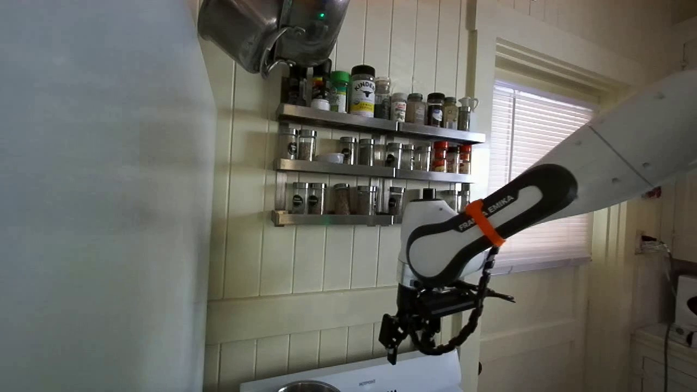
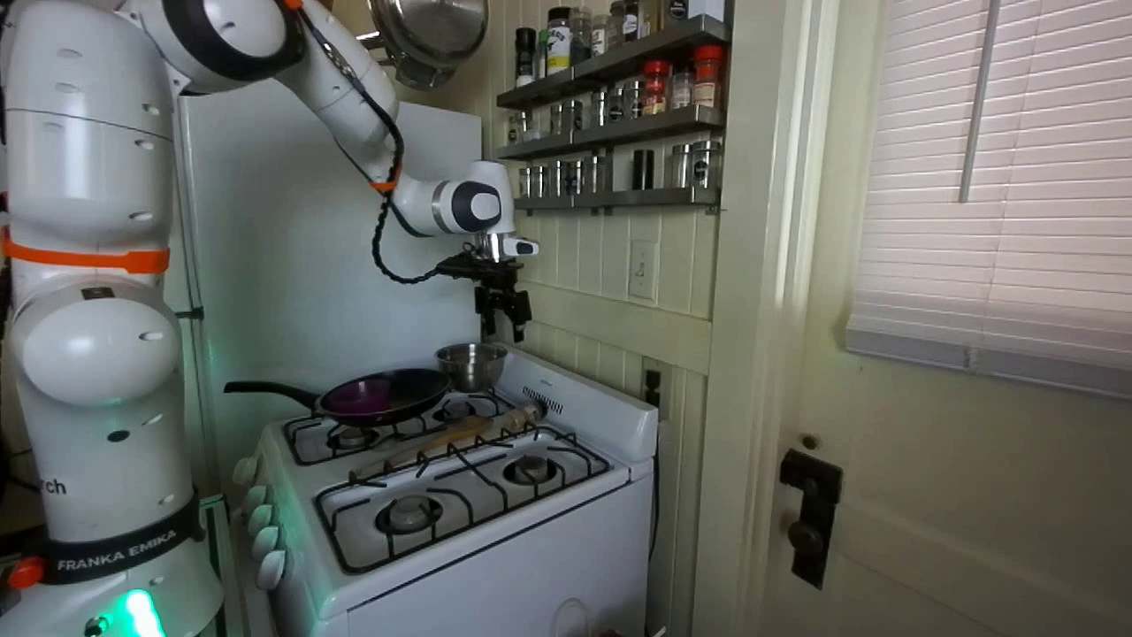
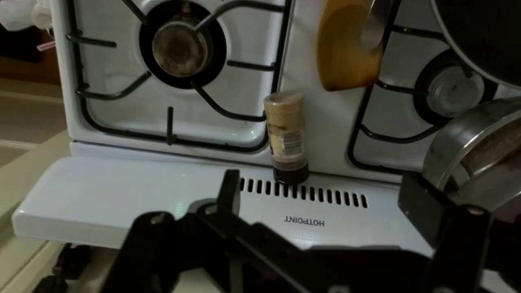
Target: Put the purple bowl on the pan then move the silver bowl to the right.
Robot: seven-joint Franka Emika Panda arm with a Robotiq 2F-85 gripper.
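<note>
In the wrist view my hand [image 3: 321, 197] is spread wide over the back of the stove [image 3: 323, 134], whose panel [image 3: 122, 191] reads HOTPOINT, upside down. A bottle [image 3: 287, 122] lies between the grates [image 3: 171, 140], barcode [image 3: 292, 144] showing, and the silver bowl [image 3: 452, 140] pokes in at the right edge. In an exterior view my base [image 2: 115, 553] says FRANKA EMIKA; the purple bowl [image 2: 361, 398] sits in the pan [image 2: 417, 391], with the silver bowl just past it. Stove's white, walls [image 2: 579, 261] are cream boards, and there's a door [image 2: 955, 513] with a blind [image 2: 999, 195]. In an exterior view my arm [image 1: 550, 179] has FRANKA EMIKA too, partly under an orange strap [image 1: 484, 223], and a jar [image 1: 362, 95] on the top shelf [image 1: 348, 121] reads KINDERS.
</note>
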